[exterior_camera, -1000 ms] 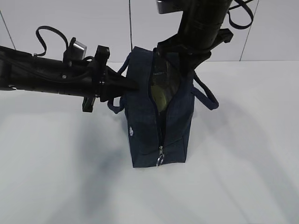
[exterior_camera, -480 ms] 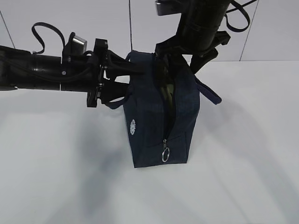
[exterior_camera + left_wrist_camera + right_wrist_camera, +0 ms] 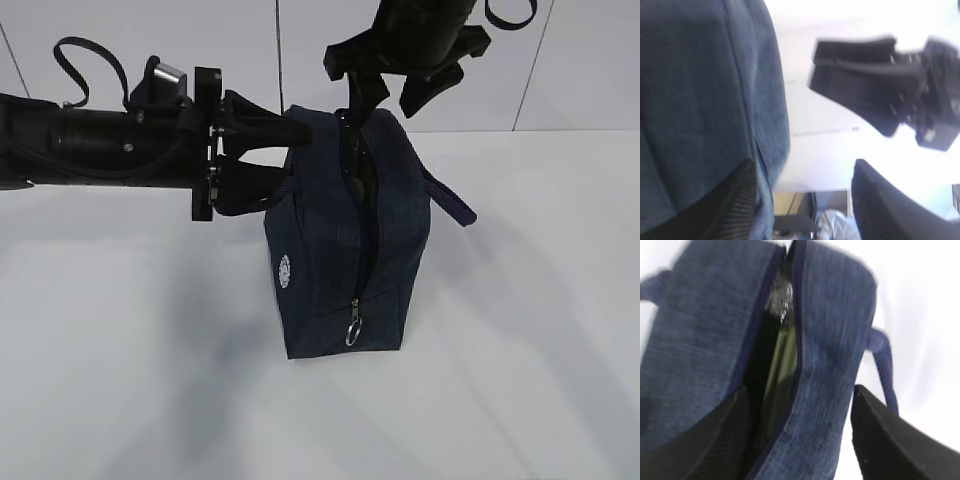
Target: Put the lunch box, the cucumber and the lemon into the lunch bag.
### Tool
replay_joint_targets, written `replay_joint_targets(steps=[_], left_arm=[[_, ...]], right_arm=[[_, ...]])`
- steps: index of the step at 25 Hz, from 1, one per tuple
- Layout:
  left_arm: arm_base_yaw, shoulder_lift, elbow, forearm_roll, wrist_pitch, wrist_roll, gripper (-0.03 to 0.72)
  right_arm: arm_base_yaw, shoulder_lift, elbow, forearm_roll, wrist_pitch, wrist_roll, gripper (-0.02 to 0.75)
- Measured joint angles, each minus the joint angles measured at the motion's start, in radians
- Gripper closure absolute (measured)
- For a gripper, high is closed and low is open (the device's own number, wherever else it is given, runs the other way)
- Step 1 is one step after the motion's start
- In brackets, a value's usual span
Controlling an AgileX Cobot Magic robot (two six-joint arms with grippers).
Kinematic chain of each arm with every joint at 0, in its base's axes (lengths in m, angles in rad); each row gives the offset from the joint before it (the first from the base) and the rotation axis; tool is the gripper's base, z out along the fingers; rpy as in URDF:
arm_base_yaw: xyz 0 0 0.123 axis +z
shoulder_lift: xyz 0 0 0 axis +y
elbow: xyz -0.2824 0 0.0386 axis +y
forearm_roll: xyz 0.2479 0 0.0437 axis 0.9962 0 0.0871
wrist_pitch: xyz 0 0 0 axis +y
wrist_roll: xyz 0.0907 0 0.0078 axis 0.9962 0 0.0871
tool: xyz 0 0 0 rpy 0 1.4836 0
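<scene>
Both claws are spread, gripping nothing: left claw [image 3: 262, 150] beside the lunch bag [image 3: 310, 270], right claw [image 3: 395, 85] above it. Looks packed; next both arms draw back, I'd guess.

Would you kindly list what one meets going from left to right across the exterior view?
Left arm → left tool → white logo on the lunch bag → zipper ring → the bag's right handle.
</scene>
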State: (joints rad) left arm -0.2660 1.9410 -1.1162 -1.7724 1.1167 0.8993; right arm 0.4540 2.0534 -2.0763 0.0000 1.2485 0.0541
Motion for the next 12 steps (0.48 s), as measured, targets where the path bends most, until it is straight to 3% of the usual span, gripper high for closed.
replay_joint_targets(steps=[5, 12], left_arm=[[0.041, -0.019, 0.0, 0.0, 0.015, 0.006, 0.253], [0.164, -0.045, 0.0, 0.038, 0.03, -0.011, 0.283]], right_arm=[[0.0, -0.004, -0.017, 0.0, 0.0, 0.0, 0.256], [0.0, -0.033, -0.017, 0.0, 0.0, 0.0, 0.255]])
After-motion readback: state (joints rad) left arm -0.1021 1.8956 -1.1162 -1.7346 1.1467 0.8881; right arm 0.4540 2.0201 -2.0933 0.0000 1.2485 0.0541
